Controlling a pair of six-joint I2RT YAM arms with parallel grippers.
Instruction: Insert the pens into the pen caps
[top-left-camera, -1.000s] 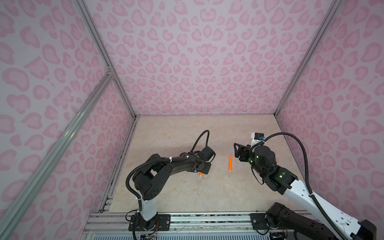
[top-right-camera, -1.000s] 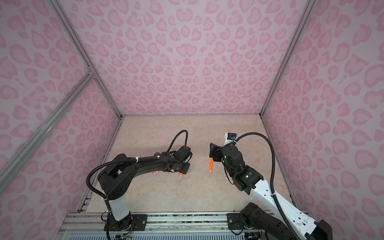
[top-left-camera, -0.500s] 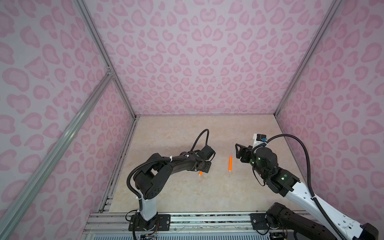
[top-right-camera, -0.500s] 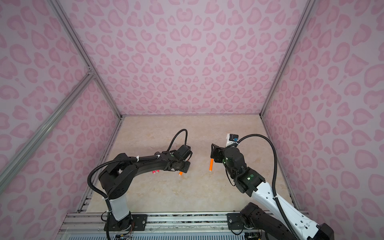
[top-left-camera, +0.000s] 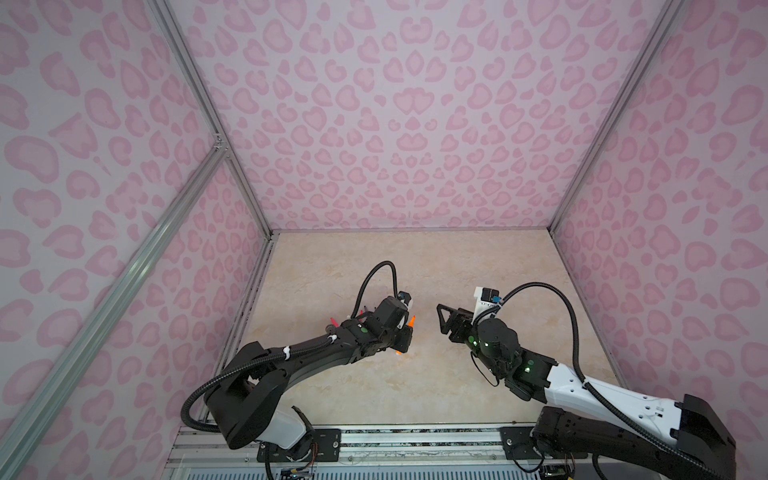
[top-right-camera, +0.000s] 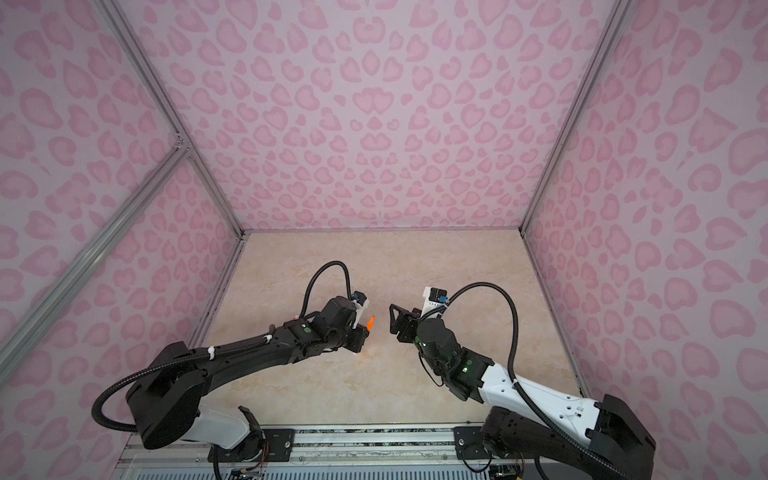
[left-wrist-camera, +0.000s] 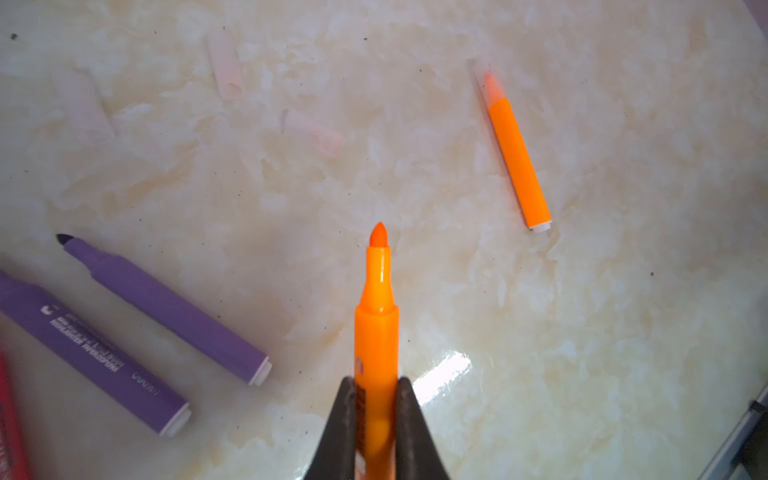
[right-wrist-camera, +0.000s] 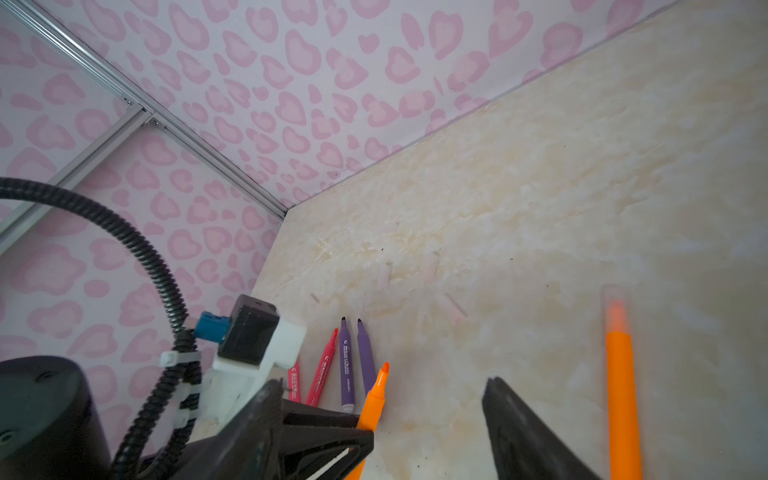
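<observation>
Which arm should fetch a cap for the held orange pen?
Right, likely: the right tool is open and empty, while the left tool is shut on the uncapped orange pen. Loose caps lie on the table.

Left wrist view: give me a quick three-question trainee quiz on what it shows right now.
1. True or false: the left claw grips a purple pen.
2. How many purple pens lie on the table? A one, B two, C four.
3. Which wears a clear cap on its tip: the held orange pen or the loose orange pen?
Key: 1 false; 2 B; 3 the loose orange pen.
</observation>
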